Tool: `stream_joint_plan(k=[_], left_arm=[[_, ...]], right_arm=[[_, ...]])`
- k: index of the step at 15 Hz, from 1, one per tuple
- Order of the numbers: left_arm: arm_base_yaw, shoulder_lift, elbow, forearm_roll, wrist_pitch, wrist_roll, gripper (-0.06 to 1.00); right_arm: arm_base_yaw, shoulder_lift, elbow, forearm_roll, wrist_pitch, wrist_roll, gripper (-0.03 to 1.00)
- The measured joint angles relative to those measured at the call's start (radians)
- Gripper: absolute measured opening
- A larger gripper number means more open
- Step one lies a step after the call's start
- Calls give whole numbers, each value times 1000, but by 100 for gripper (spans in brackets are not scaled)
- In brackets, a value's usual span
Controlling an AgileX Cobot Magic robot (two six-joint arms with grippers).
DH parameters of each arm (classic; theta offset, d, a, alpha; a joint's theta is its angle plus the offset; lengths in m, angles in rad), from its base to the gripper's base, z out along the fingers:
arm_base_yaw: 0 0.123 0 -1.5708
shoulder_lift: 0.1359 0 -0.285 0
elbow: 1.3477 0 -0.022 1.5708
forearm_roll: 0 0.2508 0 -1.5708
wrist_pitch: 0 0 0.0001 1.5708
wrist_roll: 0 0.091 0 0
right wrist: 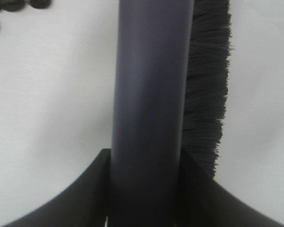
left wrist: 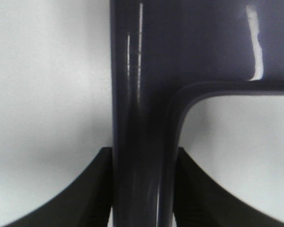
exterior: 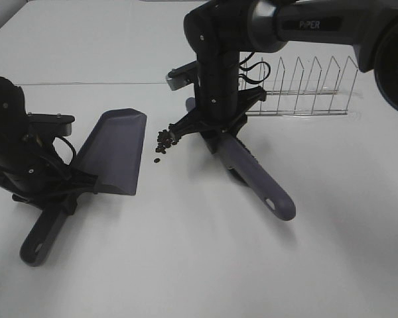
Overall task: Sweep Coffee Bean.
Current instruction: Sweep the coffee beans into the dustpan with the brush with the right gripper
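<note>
Slate-grey plastic dustpan [exterior: 116, 149] on my left, mouth flat on the white tabletop [exterior: 186, 265] and facing the middle. My left gripper [left wrist: 143, 189] has its fingers [left wrist: 92, 194] drawn in narrow on the pan's long handle [exterior: 43, 232], one either side, with no gap visible in the wrist view.

Moving right, one stray bean [exterior: 157, 159] lies alone just off the pan's lip. Just past it is the coffee bean [exterior: 164, 138] pile, a tight dark clump near the lip but not on it. I can't make out any beans inside the pan.

A short gap to the right of the clump is the grey-handled hand brush [exterior: 262, 182]. Its black bristles [right wrist: 206, 94] are down at the tabletop, on the side of the beans away from the pan. My right gripper [right wrist: 144, 189] has its fingers [right wrist: 85, 194] closed on the brush handle. Far right stands a wire dish rack [exterior: 305, 83], well apart from the work.

Here's what worries me. If I stroke too fast, these little ovals roll and scatter past the pan's corners. If the bristles ride too high, they skip over beans. If the pan's lip isn't seated flat, beans slide under it, and a hard push could nudge the pan back. The stray bean sits off to one side, so a straight stroke at the clump may miss it.
</note>
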Motion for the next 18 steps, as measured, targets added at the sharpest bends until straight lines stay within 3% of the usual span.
stream_joint_plan(k=[6, 13, 18], left_arm=[[0, 0, 0, 0, -17, -3, 35], [0, 2, 0, 0, -21, -3, 35], [0, 2, 0, 0, -21, -3, 35]], right_arm=[[83, 3, -20, 184, -112, -80, 36], [101, 3, -20, 445, -161, -176, 36], [103, -47, -20, 486, -192, -187, 36]])
